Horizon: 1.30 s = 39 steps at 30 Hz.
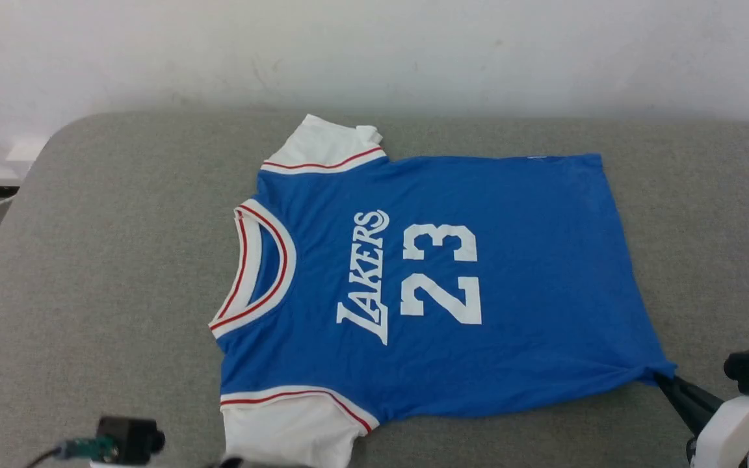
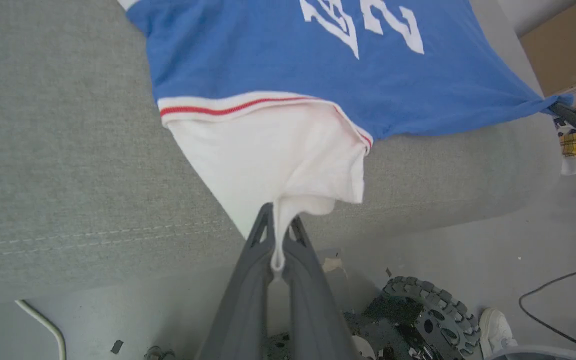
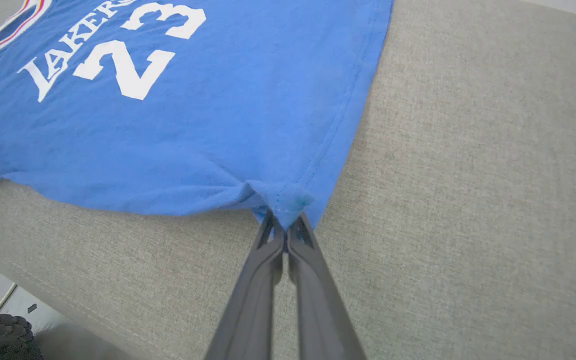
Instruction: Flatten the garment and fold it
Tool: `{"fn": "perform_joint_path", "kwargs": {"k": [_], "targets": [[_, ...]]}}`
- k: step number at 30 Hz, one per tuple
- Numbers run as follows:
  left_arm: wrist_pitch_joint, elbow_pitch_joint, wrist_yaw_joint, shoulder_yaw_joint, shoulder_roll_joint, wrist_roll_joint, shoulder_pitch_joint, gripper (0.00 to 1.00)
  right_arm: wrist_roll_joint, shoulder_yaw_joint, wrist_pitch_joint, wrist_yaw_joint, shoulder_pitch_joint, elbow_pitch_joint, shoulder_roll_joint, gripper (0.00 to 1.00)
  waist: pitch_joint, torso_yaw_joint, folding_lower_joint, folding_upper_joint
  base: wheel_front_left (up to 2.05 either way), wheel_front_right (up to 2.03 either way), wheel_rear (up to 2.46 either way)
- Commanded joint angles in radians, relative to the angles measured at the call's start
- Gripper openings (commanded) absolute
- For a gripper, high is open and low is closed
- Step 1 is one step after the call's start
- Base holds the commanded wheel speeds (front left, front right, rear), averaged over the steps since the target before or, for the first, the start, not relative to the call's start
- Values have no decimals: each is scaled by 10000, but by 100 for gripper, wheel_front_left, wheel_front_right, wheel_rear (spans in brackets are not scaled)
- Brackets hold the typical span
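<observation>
Left pincer (image 2: 279, 220) is clamped tight on the near white sleeve (image 2: 278, 155), with cloth bunched between its two smooth dark fingers. Right pincer (image 3: 284, 225) pinches the blue hem corner (image 3: 293, 200), puckering it. One soft jersey shirt (image 1: 452, 286) lies spread nearly flat, print up, on the grey woven cushion (image 1: 121, 273). Two white sleeves, red-striped trim, one rounded collar (image 1: 254, 266).

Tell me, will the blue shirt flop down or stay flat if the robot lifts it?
Probably floppy: the shirt puckers where the right claw pinches its corner. Likely light too: the left claw holds the white sleeve by just a thin pinch of cloth.
</observation>
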Motion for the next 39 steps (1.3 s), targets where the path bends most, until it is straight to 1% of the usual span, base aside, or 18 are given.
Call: {"fn": "perform_joint_path", "kwargs": {"k": [1,6,11,15,18,23,29,33,34,35,36,37,39], "targets": [[-380,51,-204,268,-119,146,-416,0,-172,-107,97,-21,60,-326,65,0,232,-70,0,-1,0,0,0],[-1524,28,-503,925,-694,375,-1451,0,-361,-570,321,-21,-204,-1031,203,0,823,-110,0,-1,0,0,0],[-2255,219,-624,1465,-922,823,-2671,0,-463,-956,690,-21,-989,-1293,459,0,1672,-207,0,-1,0,0,0],[-2254,800,-766,1520,-1144,972,-3685,0,-748,-1121,919,-21,-1865,-934,660,0,2282,-261,0,-1,0,0,0],[-2125,1393,-773,1469,-1234,1236,-4512,0,-927,-1138,1060,-21,-2567,-592,841,0,2686,-335,0,-1,0,0,0],[-2007,2251,-881,1325,-1370,1603,-5536,0,-1171,-1101,1170,-21,-3341,-90,1029,0,3074,-395,0,-1,0,0,0],[-1899,3533,-1234,919,-1578,2080,-6559,0,-1536,-855,1352,-21,-4057,616,1227,0,3387,-499,0,-1,0,0,0],[-1913,4420,-1475,591,-1944,2247,-6974,0,-1610,-729,1287,-21,-4289,1000,1340,0,3446,-512,0,-1,0,0,0],[-1913,4659,-1519,508,-2026,2292,-7046,0,-1629,-708,1234,-21,-4343,1087,1373,6,3441,-518,0,-1,0,0,0],[-1922,4917,-1536,447,-2115,2322,-7106,0,-1639,-705,1143,-21,-4400,1182,1415,89,3430,-522,0,-1,0,0,0],[-1972,5168,-1521,402,-2197,2375,-7162,57,-1619,-683,1061,-21,-4444,1271,1458,100,3409,-522,0,-1,0,0,0],[-2053,5409,-1502,362,-2268,2447,-7217,100,-1586,-673,985,-21,-4482,1355,1519,100,3377,-525,0,-1,0,0,0],[-2216,5895,-1338,341,-2425,2549,-7261,100,-1537,-705,844,-21,-4523,1525,1652,100,3250,-531,0,-1,0,0,0]]}}
